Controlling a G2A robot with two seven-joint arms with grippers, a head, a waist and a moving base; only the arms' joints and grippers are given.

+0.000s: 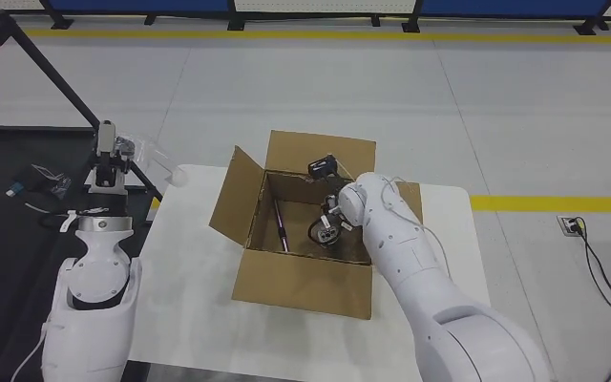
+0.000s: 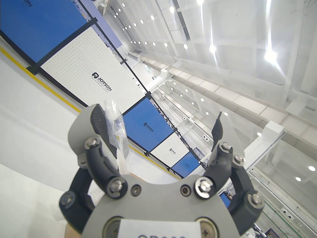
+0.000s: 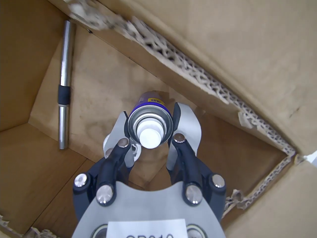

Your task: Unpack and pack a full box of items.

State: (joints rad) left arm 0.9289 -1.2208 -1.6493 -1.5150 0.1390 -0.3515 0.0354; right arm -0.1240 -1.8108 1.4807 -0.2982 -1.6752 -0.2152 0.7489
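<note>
From above, the cardboard box is sitting open on the white table, its flaps standing out to the sides, and the right arm is bending down into it from the right side, with the right gripper sitting low inside the box near the middle. A metal rod is lying on the box floor toward the left wall, apart from that gripper. The left gripper is hanging well off to the left of the box, beyond the table's far left corner. In the left wrist view, the left gripper is pointing up toward the ceiling with its fingers spread wide, gripping nothing between them, while a scrap of clear plastic is clinging to one ribbed finger pad. In the right wrist view, the right gripper is pinching a spray can by its sides; the can, purple with a yellow label and a white nozzle, is pointing its top at the camera, and its base is hidden, so whether it is touching the box floor cannot be told. The metal rod, with a black band around its middle, is lying along the foot of a box wall, well apart from the can.
</note>
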